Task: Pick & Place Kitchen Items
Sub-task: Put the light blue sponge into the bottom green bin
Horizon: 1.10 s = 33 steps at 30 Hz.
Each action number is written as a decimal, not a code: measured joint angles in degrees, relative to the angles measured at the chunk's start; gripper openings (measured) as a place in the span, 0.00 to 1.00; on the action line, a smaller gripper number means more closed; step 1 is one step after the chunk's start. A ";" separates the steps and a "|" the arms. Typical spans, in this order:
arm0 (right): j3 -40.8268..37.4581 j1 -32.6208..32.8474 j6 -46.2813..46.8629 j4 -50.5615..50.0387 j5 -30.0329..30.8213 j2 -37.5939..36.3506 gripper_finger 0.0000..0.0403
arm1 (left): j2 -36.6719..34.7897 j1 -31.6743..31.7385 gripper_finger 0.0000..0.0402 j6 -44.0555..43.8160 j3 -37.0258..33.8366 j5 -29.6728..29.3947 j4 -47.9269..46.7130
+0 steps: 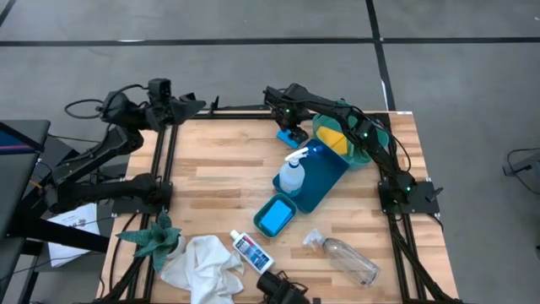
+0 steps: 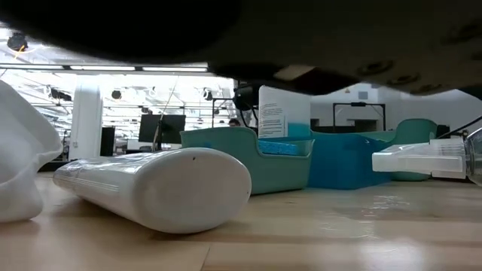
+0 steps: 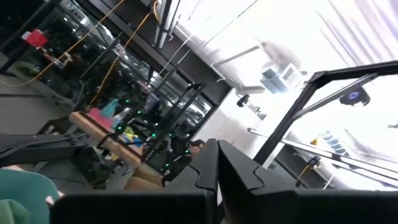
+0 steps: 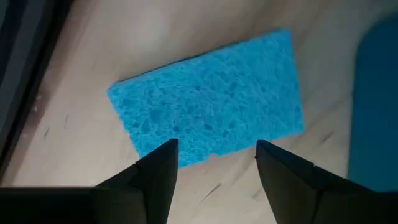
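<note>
A blue sponge (image 4: 208, 102) lies flat on the wooden table (image 1: 219, 160) near its far edge. My right gripper (image 4: 217, 155) hangs open above it, pointing down, both fingertips over the same long edge of the sponge; in the high view this gripper (image 1: 291, 128) covers most of the sponge (image 1: 293, 137). A second blue sponge (image 1: 273, 218) lies in a small teal container (image 1: 287, 203). A white spray bottle (image 1: 292, 175) stands on a blue tray (image 1: 325, 177). A yellow pad (image 1: 332, 137) rests in a teal bowl (image 1: 359, 152). My left gripper (image 3: 217, 163) is shut, raised at the far left corner.
Along the near edge lie a white cloth (image 1: 202, 266), a blue-labelled white bottle (image 1: 251, 251) and a clear plastic bottle (image 1: 346, 257) on its side. A green spiky plant (image 1: 156, 241) sits at the near left. The table's left centre (image 1: 219, 160) is bare wood.
</note>
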 joint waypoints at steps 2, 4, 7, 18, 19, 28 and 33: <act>0.00 0.06 2.06 0.97 -0.01 0.00 0.51 | 0.00 0.00 0.00 -0.98 0.00 -0.01 0.61; 0.00 0.16 5.29 1.42 -0.02 0.00 0.51 | 0.00 -0.01 0.00 -1.43 0.02 0.00 0.84; 0.00 0.22 11.33 2.58 -0.02 0.00 0.51 | 0.00 0.00 0.00 -3.03 0.02 -0.02 0.91; -3.77 0.46 12.71 5.85 -3.04 -0.20 0.46 | -0.02 0.76 0.00 -8.77 0.07 0.02 7.38; -3.74 0.46 12.20 5.55 -3.02 -0.14 0.45 | -0.02 0.99 0.00 -8.94 0.07 0.18 8.05; -3.67 0.42 7.26 5.66 -2.58 -0.09 0.30 | 0.00 3.13 0.00 -8.99 3.15 4.19 8.62; -3.67 0.42 6.14 5.76 -2.04 -0.09 0.29 | 0.00 3.39 0.00 -8.57 5.86 6.68 8.61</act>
